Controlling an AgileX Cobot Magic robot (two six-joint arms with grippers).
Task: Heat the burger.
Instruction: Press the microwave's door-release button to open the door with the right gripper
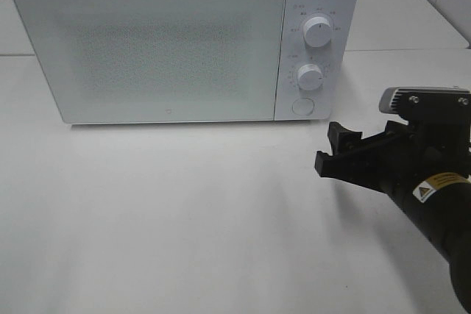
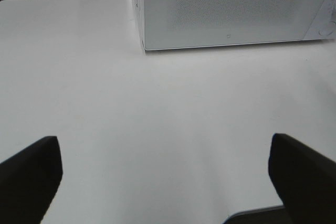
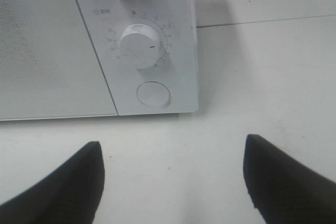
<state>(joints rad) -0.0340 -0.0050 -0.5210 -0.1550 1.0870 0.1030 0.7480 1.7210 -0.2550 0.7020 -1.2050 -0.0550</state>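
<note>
The burger is out of view in every frame. A white microwave [image 1: 147,49] stands at the back of the white table with its door shut; its inside is hidden. My right gripper [image 1: 326,146] hovers open and empty in front of the microwave's control panel, low over the table. In the right wrist view its gripper [image 3: 173,182] points at the lower knob [image 3: 139,45] and the round door button [image 3: 154,94]. The left gripper [image 2: 165,177] is open and empty, with the microwave [image 2: 226,9] ahead of it; it does not show in the exterior high view.
The control panel carries an upper knob [image 1: 317,31], a lower knob [image 1: 310,76] and a round button [image 1: 302,106]. Bare white tabletop [image 1: 184,218] stretches in front of the microwave. A tiled wall edge shows at the far right.
</note>
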